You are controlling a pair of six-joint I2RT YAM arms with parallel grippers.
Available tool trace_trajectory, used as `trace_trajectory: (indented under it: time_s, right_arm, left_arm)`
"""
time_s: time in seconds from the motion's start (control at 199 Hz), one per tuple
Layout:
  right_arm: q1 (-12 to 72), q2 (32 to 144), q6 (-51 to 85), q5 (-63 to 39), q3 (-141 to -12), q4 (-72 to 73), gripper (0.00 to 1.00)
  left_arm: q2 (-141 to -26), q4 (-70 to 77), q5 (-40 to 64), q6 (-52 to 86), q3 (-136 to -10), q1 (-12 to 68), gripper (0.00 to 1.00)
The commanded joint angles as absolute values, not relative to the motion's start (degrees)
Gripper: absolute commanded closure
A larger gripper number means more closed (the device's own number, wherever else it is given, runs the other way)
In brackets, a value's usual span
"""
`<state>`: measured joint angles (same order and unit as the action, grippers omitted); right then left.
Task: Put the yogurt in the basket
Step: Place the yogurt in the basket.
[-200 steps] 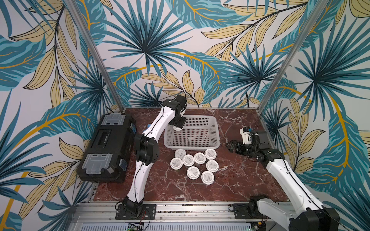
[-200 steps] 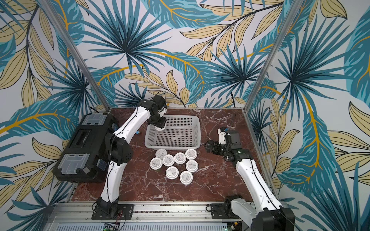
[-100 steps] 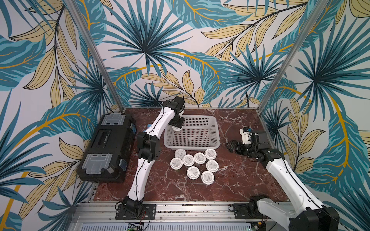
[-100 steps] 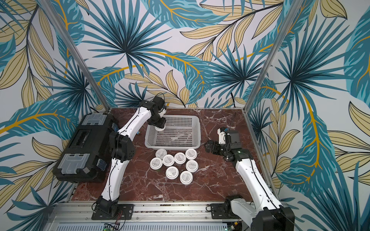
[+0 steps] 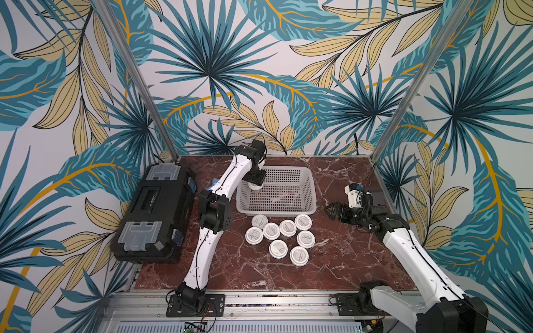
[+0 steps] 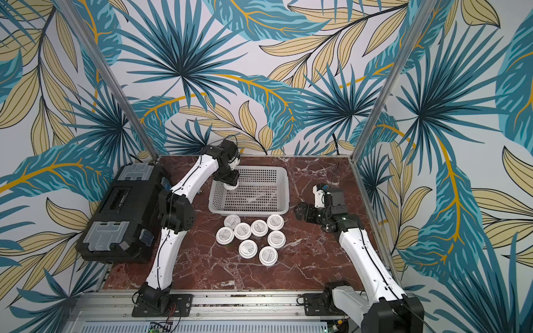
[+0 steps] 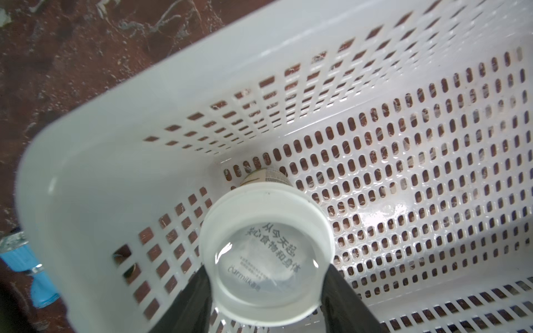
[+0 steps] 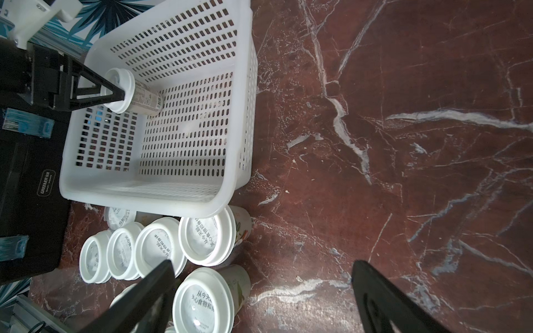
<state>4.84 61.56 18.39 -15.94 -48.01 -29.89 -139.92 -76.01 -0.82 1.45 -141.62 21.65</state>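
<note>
Left arm (image 5: 202,250) shifted; yogurt (image 7: 266,259) lid perhaps "oarmilk".

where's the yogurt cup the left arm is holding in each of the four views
Top view: held cup just below picture centre, inside the basket at its left end.
Top view: held cup left of and below centre, same basket end.
Left wrist: lid facing the camera, between the black fingers.
Right wrist: inside the basket, cup pinched at the lid by those fingers.
Shared landmark: the basket's perforated white walls.
</note>
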Motion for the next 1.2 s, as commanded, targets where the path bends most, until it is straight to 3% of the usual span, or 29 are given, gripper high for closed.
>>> trace_trajectory:
  time_s: [0.0, 1.198]
  right_arm:
    - [5.2, 62.1, 17.6, -16.4, -48.5, -30.2, 0.0]
    - [5.9, 62.5, 17.5, -16.8, -48.6, -30.2, 0.0]
  left_arm:
    - [-140.1, -75.9, -0.5, 1.0, -144.4, 21.3, 0.41]
    - [-140.0, -73.2, -1.3, 1.5, -140.9, 20.9, 0.3]
